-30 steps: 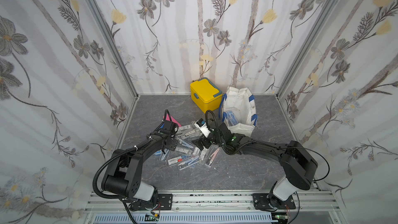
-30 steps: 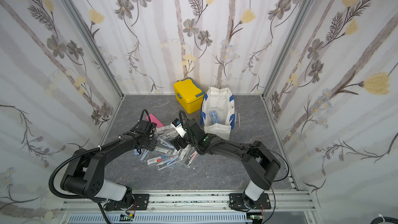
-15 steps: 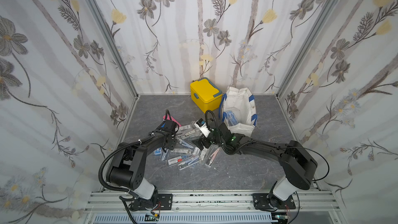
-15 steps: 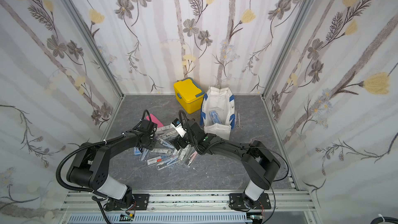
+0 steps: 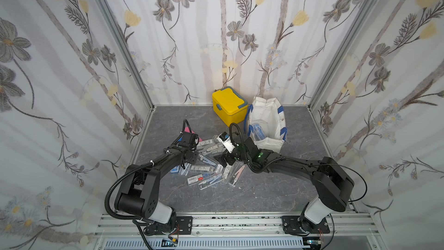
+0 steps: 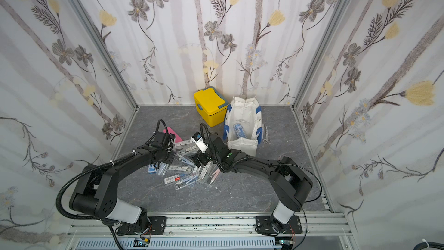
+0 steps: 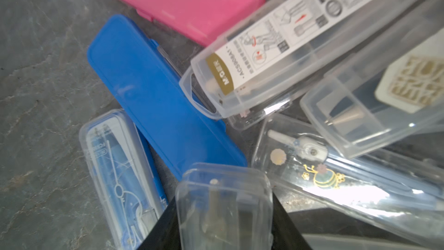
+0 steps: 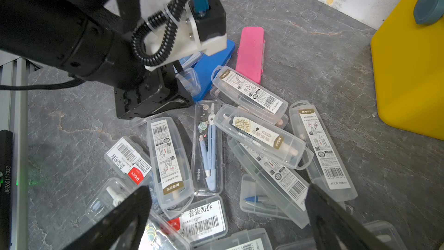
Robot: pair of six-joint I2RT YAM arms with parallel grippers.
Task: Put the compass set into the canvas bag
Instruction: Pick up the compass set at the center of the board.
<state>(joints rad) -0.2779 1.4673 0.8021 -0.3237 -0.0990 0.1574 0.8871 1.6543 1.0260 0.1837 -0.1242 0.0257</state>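
Your left claw (image 7: 224, 206) is narrow, pinching one end of a clear compass case (image 7: 223, 186); whether it is off the surface (image 7: 36, 68) you cannot tell. Just ahead of this claw lie a blue case (image 7: 156, 107) and a pink case (image 7: 180, 3). Your right claw (image 8: 228, 191) stands wide and empty over the pile of cases (image 8: 209, 145). Beyond both claws the canvas bag (image 5: 270, 109) stands open, with one bluish case (image 5: 258, 128) inside. I judge that the carrying is not begun and many cases remain.

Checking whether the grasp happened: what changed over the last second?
The left claw closed on a clear compass case in the pile. The right claw stayed open over the pile; the canvas bag and yellow box did not move.
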